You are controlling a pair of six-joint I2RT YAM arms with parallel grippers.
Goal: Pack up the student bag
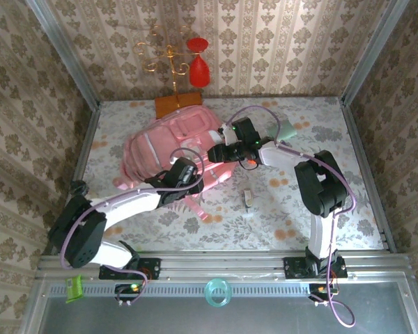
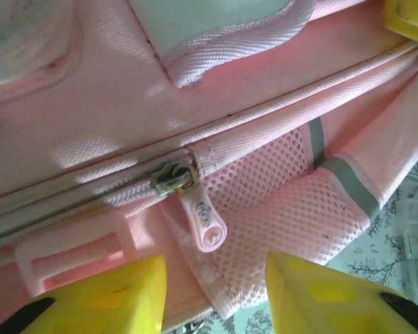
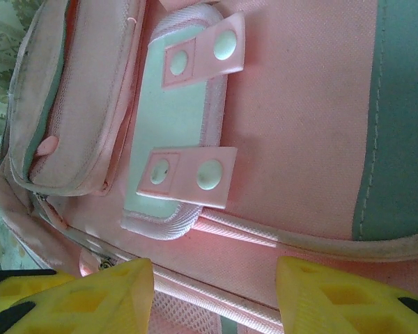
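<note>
The yellow fingers (image 2: 118, 292) of the left claw (image 2: 212, 282) stand apart, released, just short of the pink zipper pull (image 2: 207, 223) on the student bag (image 1: 171, 142), which lies flat left of centre towards the far side of the bench (image 1: 313, 209). The right claw (image 3: 214, 285), also released and empty, sits over the bag's front. The small pull may slip aside as the fingers close, or they may pinch the mesh pocket (image 2: 292, 209) and drag the soft bag. The bench is floral-patterned, wallpaper (image 1: 279, 42) lines the walls, and a gold stand (image 1: 168, 59) stands at the far edge
</note>
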